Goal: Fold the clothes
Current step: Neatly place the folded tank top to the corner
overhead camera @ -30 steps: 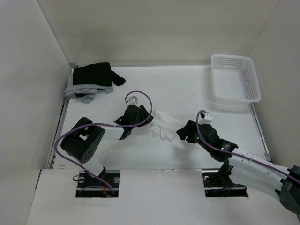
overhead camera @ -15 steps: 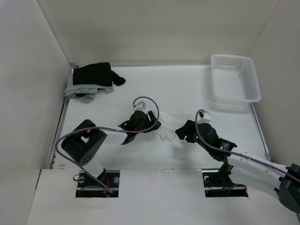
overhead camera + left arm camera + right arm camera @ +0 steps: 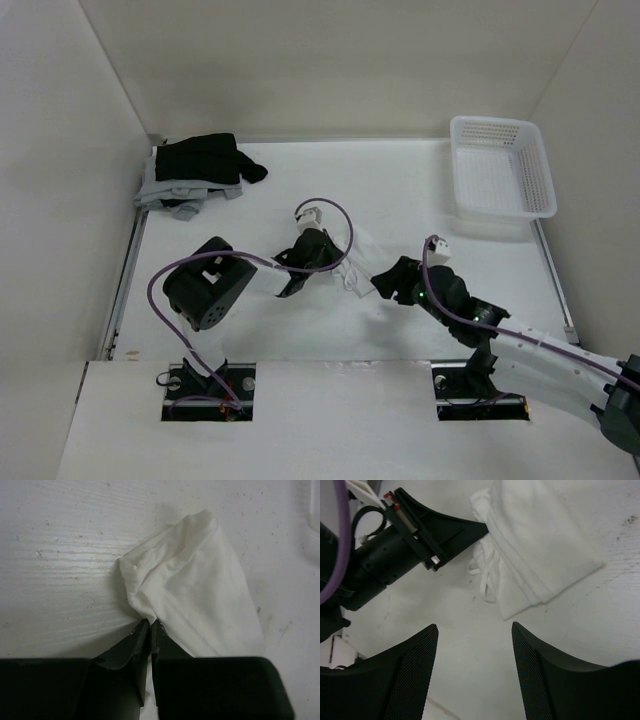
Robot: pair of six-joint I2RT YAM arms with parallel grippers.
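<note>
From above, the white garment [image 3: 360, 262] lies bunched in a small, partly folded heap near the middle of the white table [image 3: 420, 200], between the two arms. The left gripper [image 3: 338, 272] meets its left edge, and the right gripper [image 3: 386, 284] sits just beside its right edge. A white mesh basket [image 3: 540, 165] stands at the far right corner. A black garment [image 3: 205, 158] rests on a light grey garment [image 3: 158, 190] at the far left corner. In the left wrist view, the left fingers are pressed together, pinching a tuck of the white fabric at its near edge, and the cloth fans away from the tips. In the right wrist view, the right fingers [image 3: 415, 670] stand wide apart over bare table with nothing between them. The garment lies just beyond them, a thin looped strap [image 3: 487, 582] trailing from its layered edge.
</note>
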